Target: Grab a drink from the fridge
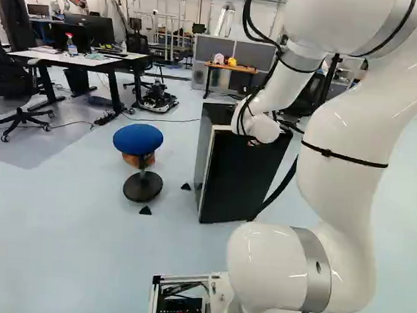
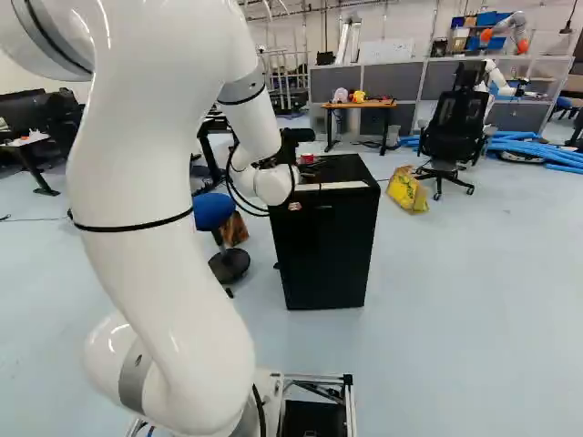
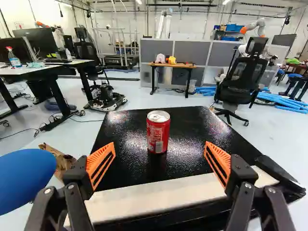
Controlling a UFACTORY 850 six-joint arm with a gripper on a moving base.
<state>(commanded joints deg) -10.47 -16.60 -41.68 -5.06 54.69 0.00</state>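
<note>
Atop the black fridge (image 3: pixel 197 144), an upright red can (image 3: pixel 158 133).

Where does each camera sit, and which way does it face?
Left base view: on the base, behind-left of the arm, facing ahead toward the fridge; arm shows.
Right base view: behind-right, facing ahead too; arm shows.
Wrist view: on the wrist, looking along the open end effector toward a soda can; fingers show.
All share: fridge, blue stool.
</note>
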